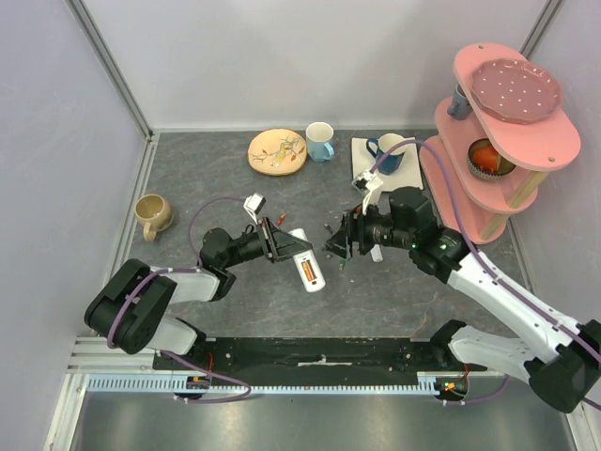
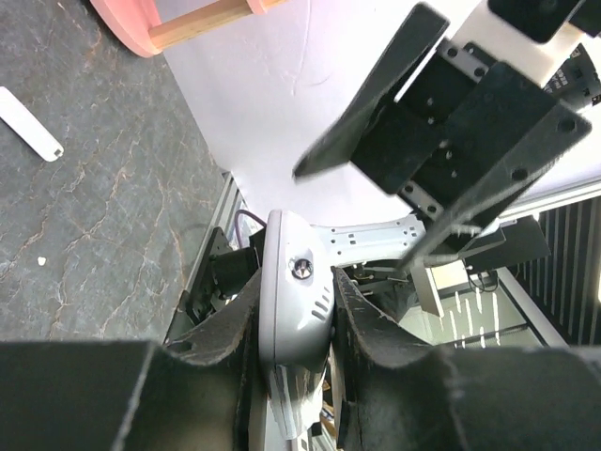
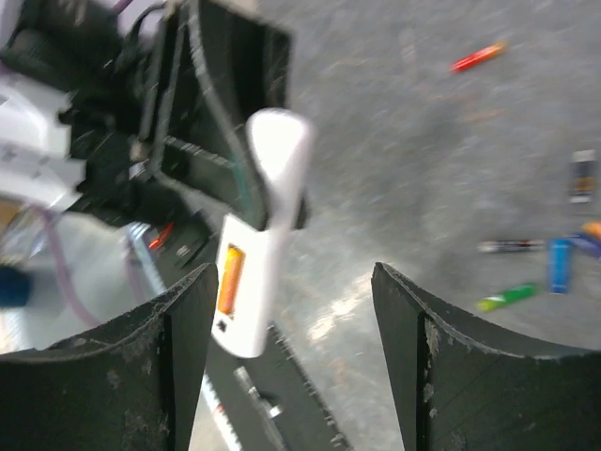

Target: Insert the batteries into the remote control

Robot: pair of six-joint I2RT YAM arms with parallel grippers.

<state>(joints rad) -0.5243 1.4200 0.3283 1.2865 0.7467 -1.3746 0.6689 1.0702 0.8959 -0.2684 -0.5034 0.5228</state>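
My left gripper is shut on the white remote control and holds it tilted above the table, battery bay up. An orange battery lies in the bay; it also shows in the right wrist view. In the left wrist view the remote is pinched between both pads. My right gripper is open and empty, just right of the remote. Loose batteries lie on the table in the right wrist view: red, dark grey, blue, green.
A tan mug stands at the left. A plate, a light blue mug and a dark blue mug on a white cloth stand at the back. A pink tiered stand is at the right. A white strip lies on the table.
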